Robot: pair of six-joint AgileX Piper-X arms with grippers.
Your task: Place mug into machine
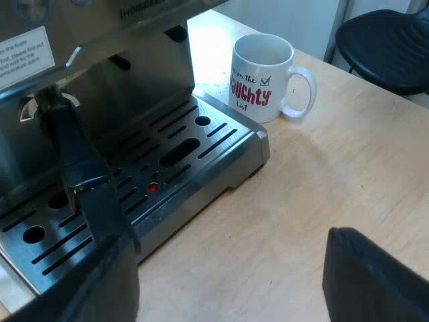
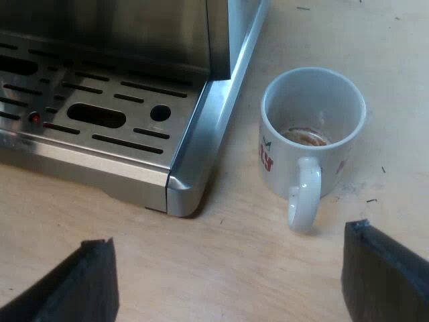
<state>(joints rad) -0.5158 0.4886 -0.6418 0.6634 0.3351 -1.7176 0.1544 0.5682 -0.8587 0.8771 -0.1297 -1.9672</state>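
The left end effector (image 1: 221, 295) hangs above the surface (image 1: 322, 174), tilted down and forward. Its two black fingers (image 1: 375, 278) are spread wide apart, with an open gap between the tips. The right end effector (image 2: 228, 282) has much the same pose. It is angled down over the surface, its fingers (image 2: 385, 268) are set far apart, and its tips are raised off the surface, gripping nothing.

Left wrist camera sits low off the front of the drip tray (image 1: 249, 143), looking slantwise across its grille to the mug (image 1: 261, 77) just past the tray's corner. Right wrist camera hangs closer, staring almost straight down at that same corner. Both take in the corner, the mug and the table (image 1: 335, 174) beside them.
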